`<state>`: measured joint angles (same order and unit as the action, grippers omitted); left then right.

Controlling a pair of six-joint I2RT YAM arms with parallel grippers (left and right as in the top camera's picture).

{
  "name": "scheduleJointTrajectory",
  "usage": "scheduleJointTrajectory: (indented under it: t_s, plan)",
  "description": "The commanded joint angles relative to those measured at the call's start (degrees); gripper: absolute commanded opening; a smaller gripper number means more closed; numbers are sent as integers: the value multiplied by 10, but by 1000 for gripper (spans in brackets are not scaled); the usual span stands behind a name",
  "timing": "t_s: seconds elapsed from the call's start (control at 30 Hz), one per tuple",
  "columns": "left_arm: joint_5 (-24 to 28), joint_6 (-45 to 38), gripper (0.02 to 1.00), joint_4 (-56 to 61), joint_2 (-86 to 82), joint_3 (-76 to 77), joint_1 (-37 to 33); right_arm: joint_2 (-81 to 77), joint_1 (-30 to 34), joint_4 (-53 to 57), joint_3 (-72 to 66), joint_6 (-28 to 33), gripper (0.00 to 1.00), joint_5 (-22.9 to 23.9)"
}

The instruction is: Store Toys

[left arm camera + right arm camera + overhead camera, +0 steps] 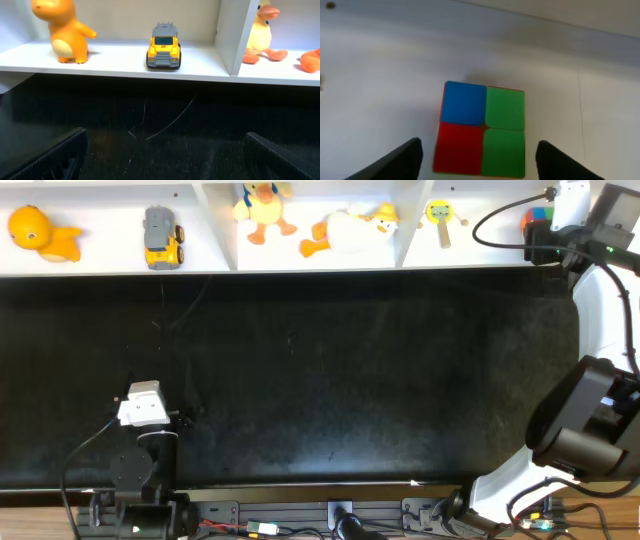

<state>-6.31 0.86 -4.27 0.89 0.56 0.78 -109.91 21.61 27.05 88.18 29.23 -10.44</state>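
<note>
A: Whereabouts of the cube (482, 130)?
B: Down on the smooth white floor of the shelf (100, 262), far-right compartment. Hard, glossy, square tiles: blue beside green, red beside green. Half hidden under the right arm from above.
A: And the right pincer (480, 167)?
B: Spread wide, straddling the cube with a sliver of bare shelf on each side. Dark matte fingers (402, 162), cut off by the frame.
A: Left pincer (165, 160)?
B: Spread too, gripping nothing, well above the black table (300, 370), well short of the shelf. Faintly scratched there, speckled.
A: Other toys?
B: Leftmost compartment: rounded orange figure (65, 30), head cropped, near a boxy yellow truck (163, 46). Next compartment: fluffy plush duck (264, 208) upright, second plush duck (350, 230) on its side. Then a small green-faced toy (440, 218), too small to make out.
A: Room to move?
B: Broad bare stretch of table between both arms and the shelf's front edge.
</note>
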Motion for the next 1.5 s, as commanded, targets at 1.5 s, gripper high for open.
scheduleJointTrajectory:
  t_s: [1.5]
  plan:
    - [-7, -13, 998, -1, -7, -1, 2, 302, -3, -2, -238, -50, 996, -5]
